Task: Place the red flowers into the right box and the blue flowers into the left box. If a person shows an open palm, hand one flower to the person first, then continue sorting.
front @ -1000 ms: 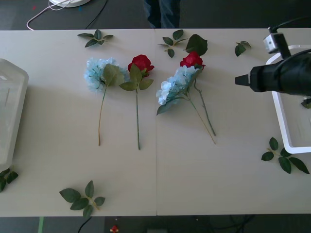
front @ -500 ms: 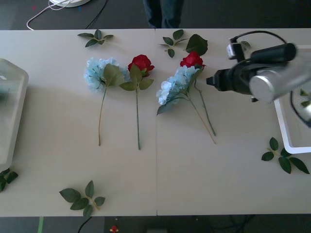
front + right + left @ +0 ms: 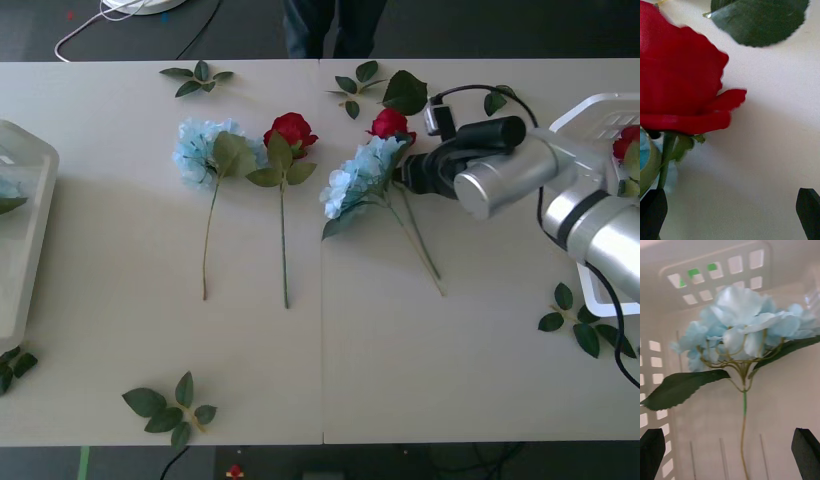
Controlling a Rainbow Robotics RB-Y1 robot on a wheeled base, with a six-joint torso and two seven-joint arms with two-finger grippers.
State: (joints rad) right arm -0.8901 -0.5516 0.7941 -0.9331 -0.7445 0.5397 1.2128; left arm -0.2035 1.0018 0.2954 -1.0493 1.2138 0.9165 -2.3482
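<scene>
Right end effector (image 3: 403, 172) open at red rose (image 3: 675, 82); left one (image 3: 730, 453) open, seemingly over boxed blue flower (image 3: 741, 330)

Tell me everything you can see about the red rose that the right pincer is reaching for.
The red rose lies flat on the table, a full, fabric-like bloom on a thin green stem running toward the robot. Its head sits just beyond a blue flower, touching it, and their stems draw close lower down. A large dark green leaf lies just beyond the bloom. The right pincer is open at the stem just below the bloom, not yet closed on it.
</scene>
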